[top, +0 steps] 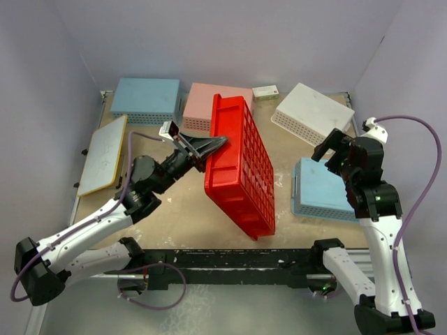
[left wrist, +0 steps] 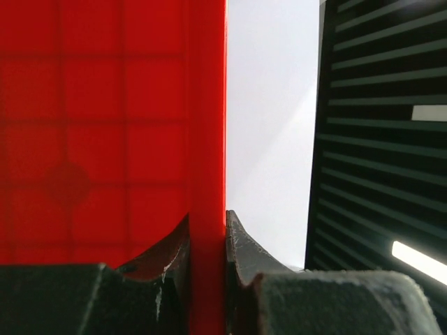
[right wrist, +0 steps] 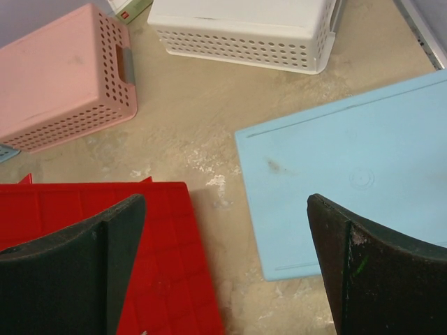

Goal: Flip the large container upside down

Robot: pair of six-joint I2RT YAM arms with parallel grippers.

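My left gripper [top: 213, 144] clamps the red tray [top: 241, 164] by its thin rim wall. The tray stands tilted on one short edge, centre of the table [top: 181, 209]. I judge it light, stiff and glossy (slip risk), so the rim is the place to grip. My right gripper [top: 334, 145] hangs open, well apart.

In your left wrist view the large container [left wrist: 91, 139] runs off the top, left and bottom edges, so you see only a ribbed red patch left of the left pincer [left wrist: 207, 227]; the dark slatted surface [left wrist: 380, 139] to its right is cropped and cannot be identified; in your right wrist view the pink basket [right wrist: 63, 77] and white basket [right wrist: 244, 28] are cut off; the left pincer covers part of the container; the small box [top: 265, 91], well beyond both pincers, is too small to read.
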